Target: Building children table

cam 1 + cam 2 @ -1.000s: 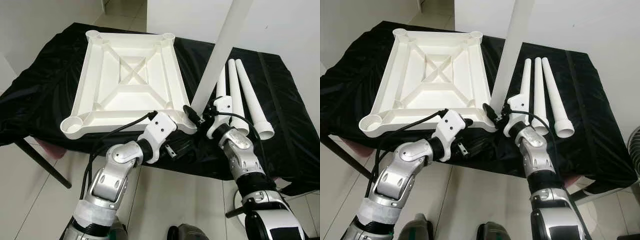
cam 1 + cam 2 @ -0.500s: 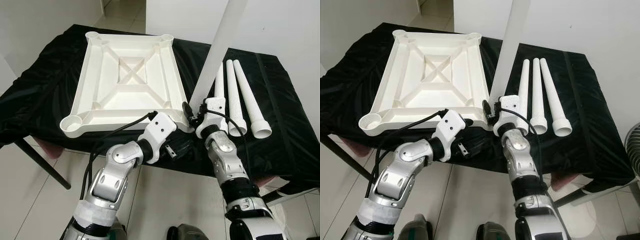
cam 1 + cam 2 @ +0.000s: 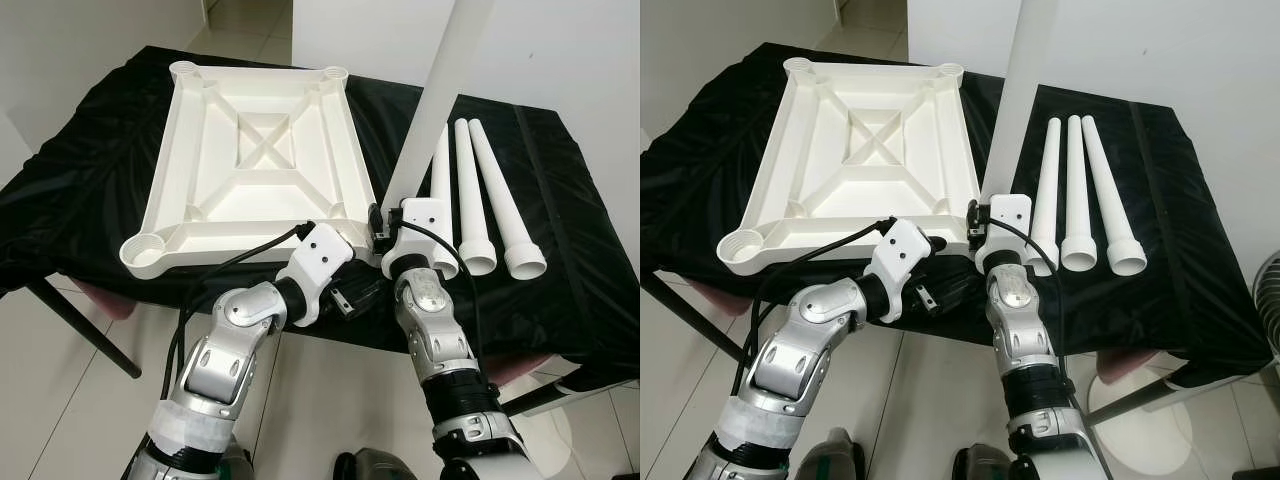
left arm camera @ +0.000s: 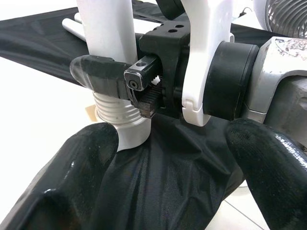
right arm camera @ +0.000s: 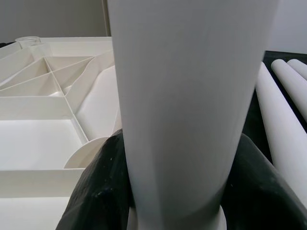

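Our right gripper (image 4: 125,86) clamped its fingers round one white leg (image 3: 440,95), upright near the upturned tabletop's (image 3: 260,160) corner socket, seemingly not seated. Left gripper (image 3: 345,298) hung open beside it; three legs (image 3: 480,190) lay on the worktop (image 3: 90,180), none fitted

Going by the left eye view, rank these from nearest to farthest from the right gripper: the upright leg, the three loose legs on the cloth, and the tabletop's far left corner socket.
1. upright leg: clamped in the right gripper, at the tabletop's near right corner.
2. three loose legs: lying side by side on the black cloth, just right of the gripper.
3. far left corner socket: diagonally across the tabletop.
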